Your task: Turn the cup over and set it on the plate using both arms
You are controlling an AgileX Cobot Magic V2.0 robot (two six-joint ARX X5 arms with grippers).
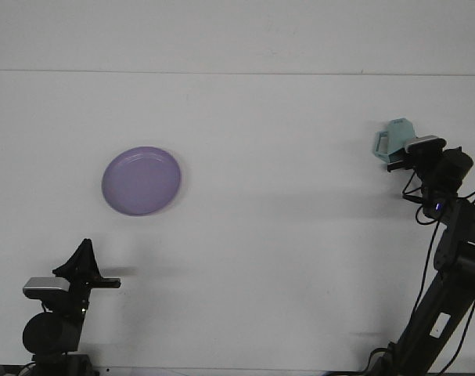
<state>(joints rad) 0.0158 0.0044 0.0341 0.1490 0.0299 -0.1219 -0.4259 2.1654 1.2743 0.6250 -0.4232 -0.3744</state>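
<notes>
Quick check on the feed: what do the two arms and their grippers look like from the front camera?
Both arms are black. The left arm has a rounded joint, a silver-grey wrist block and a dark pointed gripper. The right arm is a slim black column with loose black cables, a small blue-lit indicator and a silver-grey block near its gripper.

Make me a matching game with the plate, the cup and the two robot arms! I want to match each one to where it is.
Things:
1. plate
2. cup
3. left arm
4. right arm

Places:
A. bottom left corner, far from everything else
B. far right of the table, light teal, by a gripper
C. left half of the table, purple, lying alone
D. right edge, reaching up to the cup

Pairs: 1-C, 2-B, 3-A, 4-D
</notes>
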